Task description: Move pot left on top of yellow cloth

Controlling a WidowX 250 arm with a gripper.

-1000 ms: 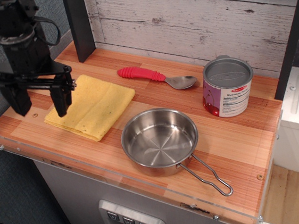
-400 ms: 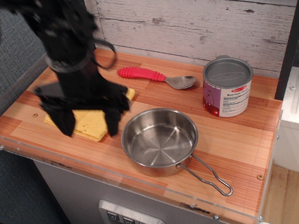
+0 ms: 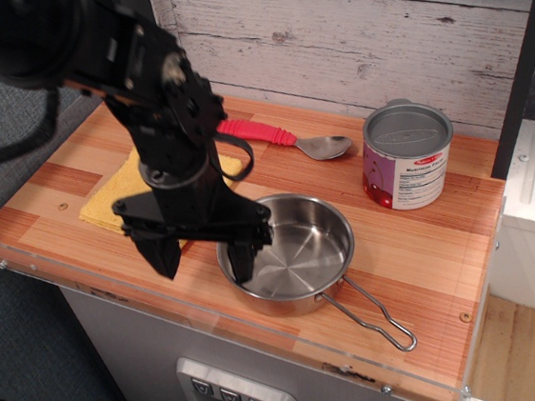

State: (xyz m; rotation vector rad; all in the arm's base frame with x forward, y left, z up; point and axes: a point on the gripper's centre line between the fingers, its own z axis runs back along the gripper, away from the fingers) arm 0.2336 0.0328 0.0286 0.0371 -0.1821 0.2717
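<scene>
The pot [image 3: 297,250] is a shallow shiny steel pan with a looped wire handle [image 3: 375,316] pointing to the front right. It sits on the wooden counter near the front edge. The yellow cloth [image 3: 114,199] lies to its left, mostly hidden behind the black arm. My gripper [image 3: 203,258] is open, fingers pointing down. Its right finger [image 3: 242,259] hangs at the pot's left rim, inside the pan as seen from here. Its left finger [image 3: 164,257] is over the counter left of the pot.
A red-handled spoon [image 3: 280,138] lies behind the pot. A labelled tin can [image 3: 406,155] stands at the back right. The wooden counter [image 3: 426,251] has a clear plastic lip along its front edge [image 3: 292,342]. A plank wall stands behind.
My arm has swung from the far left, over the yellow cloth, rightward to the pot's left rim. The gripper stays open. The pot, can and spoon have not moved.
</scene>
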